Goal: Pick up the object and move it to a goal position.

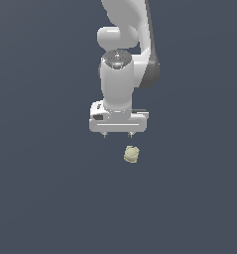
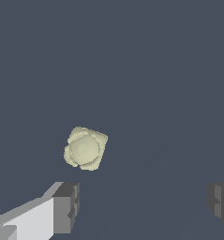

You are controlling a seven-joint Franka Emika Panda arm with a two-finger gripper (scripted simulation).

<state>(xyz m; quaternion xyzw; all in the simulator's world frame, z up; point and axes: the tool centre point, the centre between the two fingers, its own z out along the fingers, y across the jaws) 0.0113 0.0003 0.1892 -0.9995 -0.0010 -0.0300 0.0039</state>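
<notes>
Arm (image 1: 121,74): white, jointed, entering from the top of the exterior view, wrist pointing downward.

Hand (image 1: 117,135): white crossbar body at the arm's lower end, two short fingertips protruding beneath, one toward the exterior view's left, one toward its right. Spread wide; nothing between the fingertips. In the wrist view, grey pads (image 2: 66,207) far apart at opposite edges of the picture, gap between them unoccupied.

Ball (image 1: 132,154): small, pale yellow-beige, roundish and lumpy, faint seams across the surface. Narrower than the hand's crossbar. In the exterior view, placed below the hand and slightly toward the exterior view's right, roughly under the right-hand fingertip, apart from it and not touching. In the wrist view (image 2: 85,148), outside the span between the pads, nearer the pale-backed pad than the other, clear of both.

Worktop (image 1: 40,198): flat, uniform dark slate-blue, filling the whole background in both views; no edge visible. Contact between ball and worktop not determinable from either view.
</notes>
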